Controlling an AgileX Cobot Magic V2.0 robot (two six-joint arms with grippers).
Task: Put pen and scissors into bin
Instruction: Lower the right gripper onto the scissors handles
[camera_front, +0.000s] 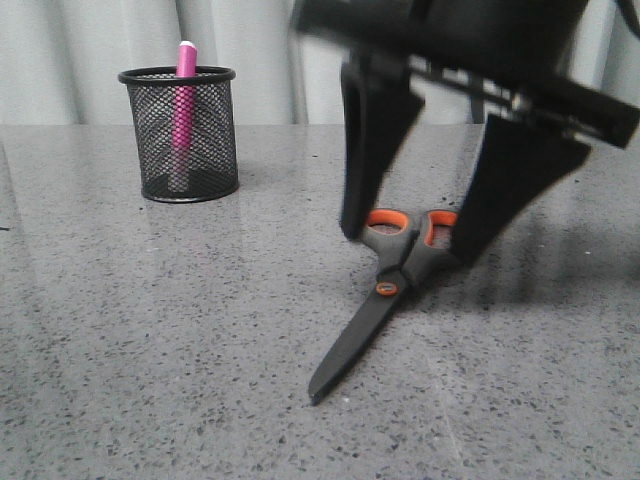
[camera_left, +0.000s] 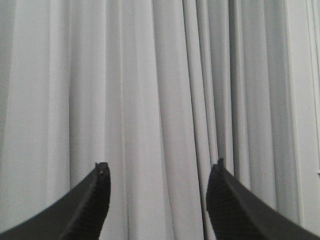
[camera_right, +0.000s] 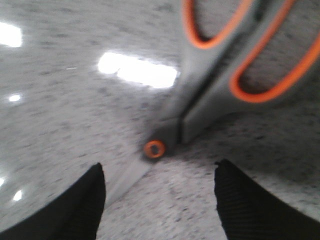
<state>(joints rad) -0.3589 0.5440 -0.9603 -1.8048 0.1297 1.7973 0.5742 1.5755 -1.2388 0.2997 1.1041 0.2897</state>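
Our right gripper (camera_front: 405, 235) hangs spread apart, straddling the handles of the scissors (camera_front: 375, 305), which lie flat mid-counter; the pen (camera_front: 184, 105) stands in the bin (camera_front: 183, 133). Closing off-centre could skid them away.

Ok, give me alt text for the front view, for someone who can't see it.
An open black right gripper straddles the handles of grey-and-orange scissors lying flat on a speckled grey table. Behind to the left, a magenta pen stands in a black wire-mesh bin.

Right end effector (camera_front: 405, 235) points down, fingers spread; left end effector (camera_left: 157, 172) likewise spread.
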